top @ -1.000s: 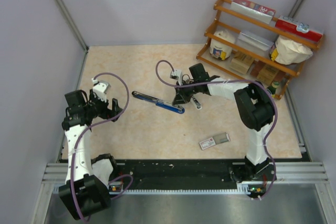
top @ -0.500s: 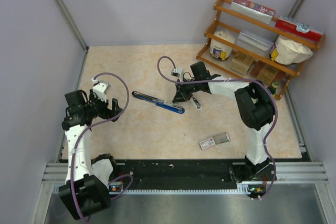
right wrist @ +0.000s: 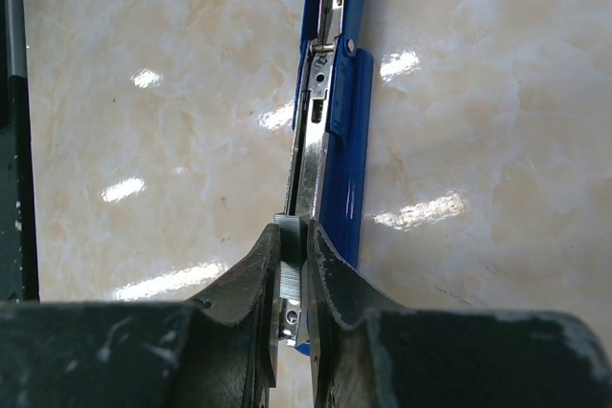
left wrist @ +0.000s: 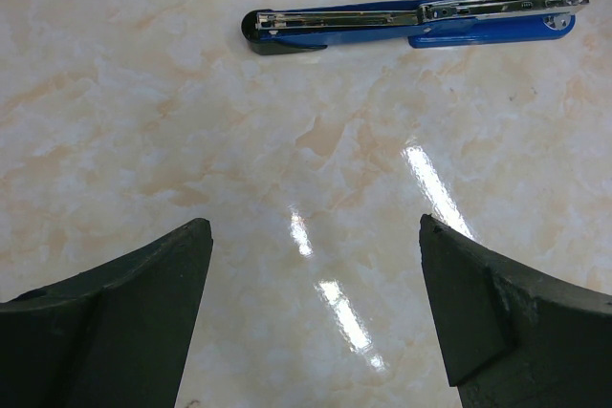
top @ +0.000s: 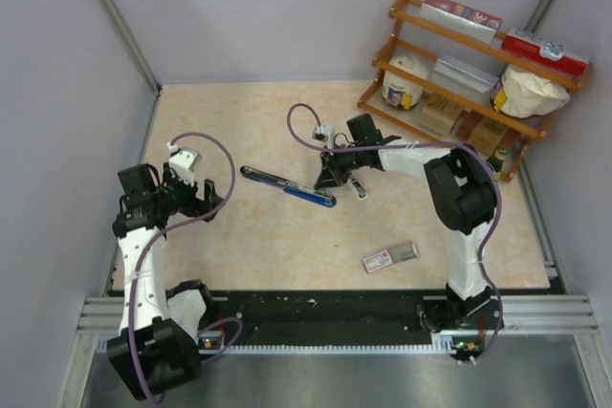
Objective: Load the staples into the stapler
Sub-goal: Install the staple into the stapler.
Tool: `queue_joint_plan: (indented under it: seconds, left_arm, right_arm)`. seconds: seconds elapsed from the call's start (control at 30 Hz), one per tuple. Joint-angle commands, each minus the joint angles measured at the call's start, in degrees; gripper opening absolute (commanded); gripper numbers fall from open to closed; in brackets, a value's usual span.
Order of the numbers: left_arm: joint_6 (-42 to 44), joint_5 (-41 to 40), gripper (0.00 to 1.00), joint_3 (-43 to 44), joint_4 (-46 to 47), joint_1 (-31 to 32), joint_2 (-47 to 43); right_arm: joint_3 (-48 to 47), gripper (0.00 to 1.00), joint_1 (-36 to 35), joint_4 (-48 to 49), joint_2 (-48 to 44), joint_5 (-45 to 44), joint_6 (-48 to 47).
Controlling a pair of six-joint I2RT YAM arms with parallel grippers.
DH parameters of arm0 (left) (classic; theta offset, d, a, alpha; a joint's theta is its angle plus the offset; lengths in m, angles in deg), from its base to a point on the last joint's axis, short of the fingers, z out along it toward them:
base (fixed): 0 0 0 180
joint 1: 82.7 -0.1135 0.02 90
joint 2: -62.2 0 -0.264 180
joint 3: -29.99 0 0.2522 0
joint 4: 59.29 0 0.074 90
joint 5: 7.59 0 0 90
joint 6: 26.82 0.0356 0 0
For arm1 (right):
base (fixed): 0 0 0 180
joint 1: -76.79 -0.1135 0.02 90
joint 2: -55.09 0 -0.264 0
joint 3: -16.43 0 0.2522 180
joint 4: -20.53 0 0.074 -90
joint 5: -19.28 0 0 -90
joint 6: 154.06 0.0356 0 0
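Right gripper (right wrist: 295,236) is pinched on the staples (right wrist: 287,279), right at the end of the stapler (right wrist: 350,112), which lies opened flat in the middle of the table (top: 239,131). Since a second ago we see it nudged slightly toward the far edge. The stapler hasn't shifted, and our left gripper (left wrist: 314,226) still hovers spread wide near the left edge.

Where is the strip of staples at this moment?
In the right wrist view, the strip of staples is pinched in the right gripper, low centre, at the near end of the opened blue stapler.
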Motion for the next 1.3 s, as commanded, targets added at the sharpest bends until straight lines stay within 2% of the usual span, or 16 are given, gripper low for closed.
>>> queue_joint_plan:
  seconds: [0.0,1.27]
  left_arm:
    - [0.53,0.74,0.93,-0.1,1.06,-0.47,-0.38]
    - [0.44,0.83,0.93,-0.18,1.06,-0.56,-0.47]
  right_arm:
    - [-2.72,0.08,0.47,0.33,0.73,2.12,-0.72]
    - [-2.98,0.08,0.47,-0.63,1.26,4.14,-1.6]
